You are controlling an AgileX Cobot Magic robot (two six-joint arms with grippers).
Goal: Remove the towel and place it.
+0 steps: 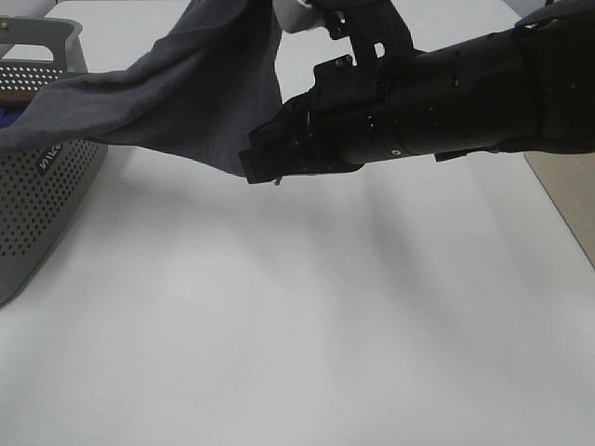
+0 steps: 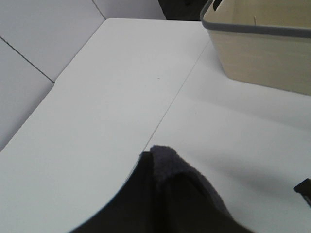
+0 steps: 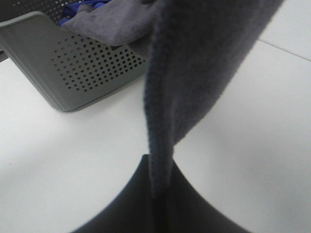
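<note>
The dark charcoal-grey towel (image 1: 204,84) hangs stretched in the air, from the top middle of the exterior view down into the grey perforated basket (image 1: 37,204) at the left. My right gripper (image 1: 314,14) reaches across at the top and is shut on the towel's raised edge. In the right wrist view its dark jaws (image 3: 156,179) pinch a fold of the towel (image 3: 194,63) above the white table. In the left wrist view my left gripper (image 2: 158,172) is shut on a small tuft of the towel (image 2: 167,162). I cannot make out the left gripper in the exterior view.
A blue cloth (image 1: 7,119) lies inside the basket, also seen in the right wrist view (image 3: 87,6). A beige bin (image 2: 262,48) stands on the white table (image 1: 279,325). The right arm's black body (image 1: 418,102) spans the upper right.
</note>
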